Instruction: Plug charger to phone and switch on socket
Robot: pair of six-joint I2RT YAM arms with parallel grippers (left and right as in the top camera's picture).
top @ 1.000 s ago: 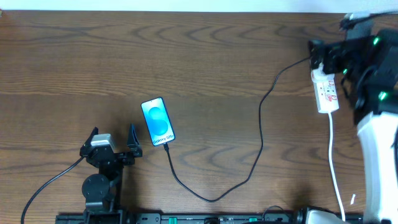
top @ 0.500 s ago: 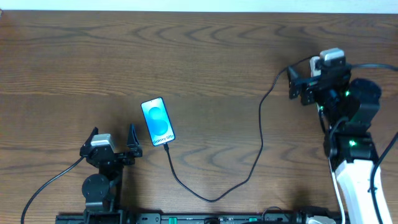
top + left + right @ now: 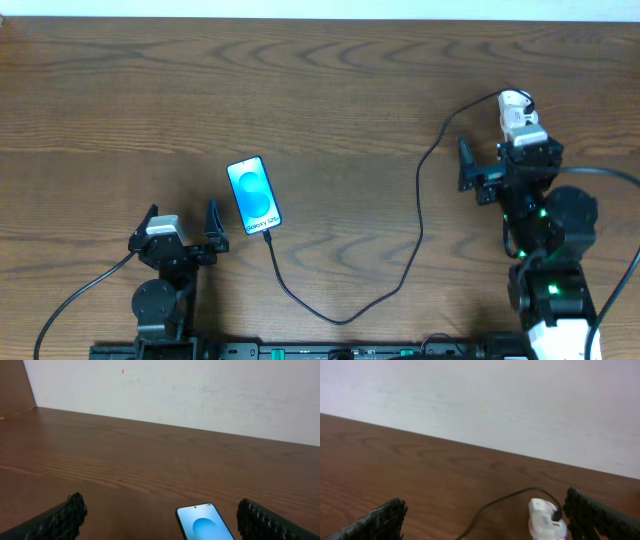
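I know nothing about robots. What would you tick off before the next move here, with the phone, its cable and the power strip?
1. Cable reaches the bottom edge of the phone: ok, it looks plugged in.
2. Cable's other end sits in the power strip: ok.
3. Power strip switched on: cannot tell. From above, the right arm covers most of it, and the wrist view shows only its far end.
4. Left gripper open and empty: ok.
5. Right gripper open and empty, with the strip just ahead of it: ok.
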